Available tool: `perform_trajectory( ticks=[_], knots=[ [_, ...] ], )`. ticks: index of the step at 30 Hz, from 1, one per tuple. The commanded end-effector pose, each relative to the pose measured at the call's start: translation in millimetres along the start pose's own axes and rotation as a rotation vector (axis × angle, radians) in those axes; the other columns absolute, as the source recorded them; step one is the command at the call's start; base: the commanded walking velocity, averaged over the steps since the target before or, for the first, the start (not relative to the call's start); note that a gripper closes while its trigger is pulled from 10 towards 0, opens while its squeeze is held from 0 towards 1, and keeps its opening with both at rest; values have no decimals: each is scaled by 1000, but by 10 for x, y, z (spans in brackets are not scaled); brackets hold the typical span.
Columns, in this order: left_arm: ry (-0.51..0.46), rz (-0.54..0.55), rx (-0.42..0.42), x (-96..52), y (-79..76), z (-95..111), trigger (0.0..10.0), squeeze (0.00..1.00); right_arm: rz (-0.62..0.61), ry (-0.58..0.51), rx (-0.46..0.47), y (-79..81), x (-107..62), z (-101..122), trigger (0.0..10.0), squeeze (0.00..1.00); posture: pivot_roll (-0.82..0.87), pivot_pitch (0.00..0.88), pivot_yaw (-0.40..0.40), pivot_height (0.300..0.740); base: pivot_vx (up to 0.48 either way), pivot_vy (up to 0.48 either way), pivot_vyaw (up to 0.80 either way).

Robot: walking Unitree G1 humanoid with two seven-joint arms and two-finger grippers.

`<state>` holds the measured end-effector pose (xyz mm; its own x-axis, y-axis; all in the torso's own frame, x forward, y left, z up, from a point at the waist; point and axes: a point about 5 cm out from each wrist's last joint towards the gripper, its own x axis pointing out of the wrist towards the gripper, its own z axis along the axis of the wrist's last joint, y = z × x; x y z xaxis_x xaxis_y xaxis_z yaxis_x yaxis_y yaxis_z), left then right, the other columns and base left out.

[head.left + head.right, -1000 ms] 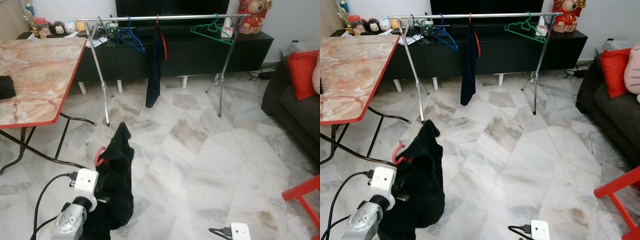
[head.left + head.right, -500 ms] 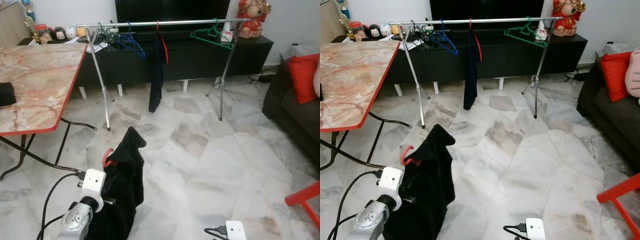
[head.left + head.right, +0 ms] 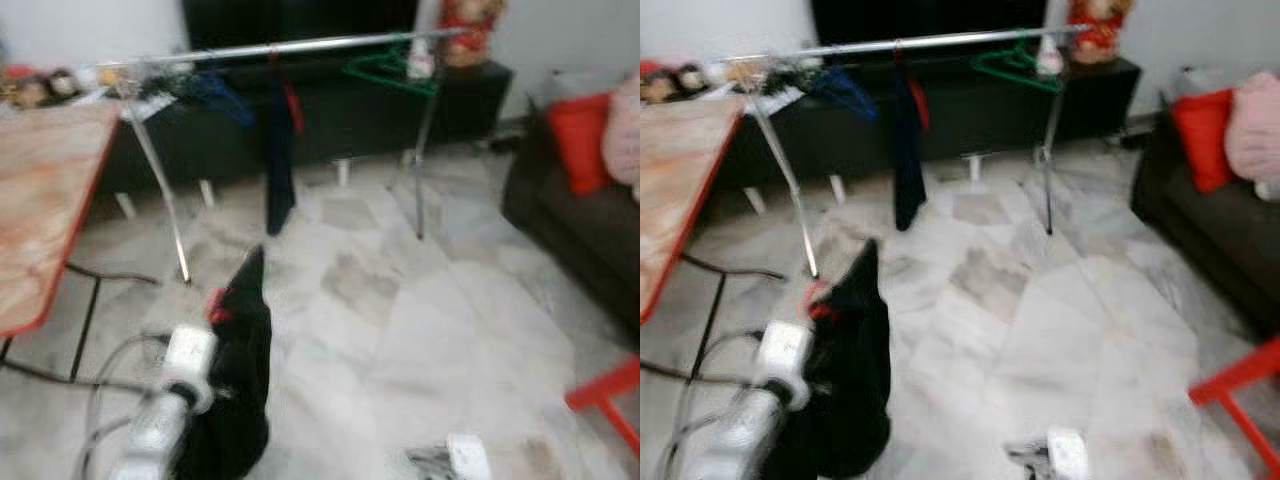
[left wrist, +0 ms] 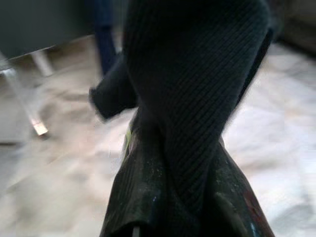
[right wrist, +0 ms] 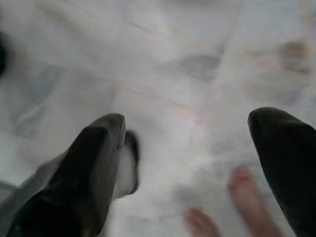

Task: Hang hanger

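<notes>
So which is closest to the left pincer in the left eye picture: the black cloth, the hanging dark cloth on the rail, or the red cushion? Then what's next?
1. Black cloth: right at the left pincer, draped over it.
2. Hanging dark cloth: ahead, on the rail.
3. Red cushion: farthest, far right on the sofa.

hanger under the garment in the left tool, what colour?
Red hanger; its hook peeks out above the black garment, clearest in the left eye view.
</notes>
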<state>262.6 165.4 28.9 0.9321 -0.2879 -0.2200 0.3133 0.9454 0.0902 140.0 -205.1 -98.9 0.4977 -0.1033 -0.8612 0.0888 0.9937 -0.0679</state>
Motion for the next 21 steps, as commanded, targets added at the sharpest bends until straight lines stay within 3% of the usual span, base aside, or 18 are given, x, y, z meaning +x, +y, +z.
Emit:
perform_trajectory(
  ticks=[1, 21],
  knots=[
    [-24, 41, 40, -35, 167, 70, 10000, 0, 30, -43, 6, 117, 26, 138, 10000, 0, -71, 0, -22, 740, 480, 0, -638],
    [-30, 24, 38, 41, 113, 121, 10000, 0, 55, -50, 22, 154, 28, 156, 10000, 0, -78, 0, -24, 740, 480, 0, -32]
  ],
)
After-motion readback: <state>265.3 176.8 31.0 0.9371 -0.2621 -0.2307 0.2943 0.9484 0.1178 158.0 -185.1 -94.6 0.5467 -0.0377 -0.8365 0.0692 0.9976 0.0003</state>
